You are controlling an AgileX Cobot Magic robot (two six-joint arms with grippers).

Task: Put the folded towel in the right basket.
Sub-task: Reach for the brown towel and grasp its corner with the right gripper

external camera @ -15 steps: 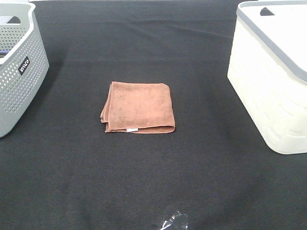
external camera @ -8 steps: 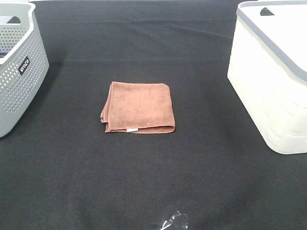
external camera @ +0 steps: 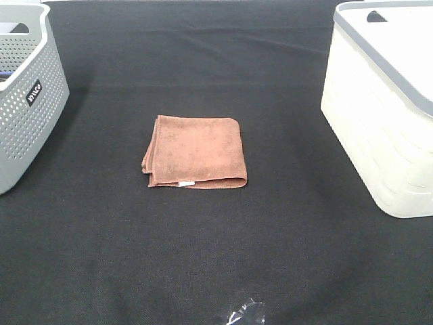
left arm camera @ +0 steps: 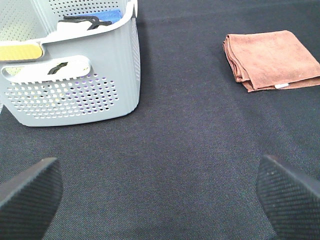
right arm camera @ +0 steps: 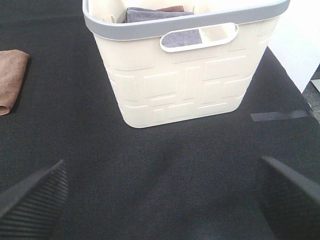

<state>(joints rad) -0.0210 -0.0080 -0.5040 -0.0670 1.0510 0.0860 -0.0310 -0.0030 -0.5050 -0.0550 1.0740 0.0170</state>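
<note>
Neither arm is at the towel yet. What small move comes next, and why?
Probably swing the right gripper over toward the brown towel and hover above it. The towel lies folded in the middle of the black table, well apart from the right basket, which sits on that arm's side. The jaws stand wide open and empty.

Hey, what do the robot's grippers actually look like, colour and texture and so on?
Only the tips show, in the wrist views. The left gripper has two black, wedge-shaped fingers with a fine grid texture. The right gripper matches: black fingers, finely ribbed. No cables, markings or arm links are in view.
</note>
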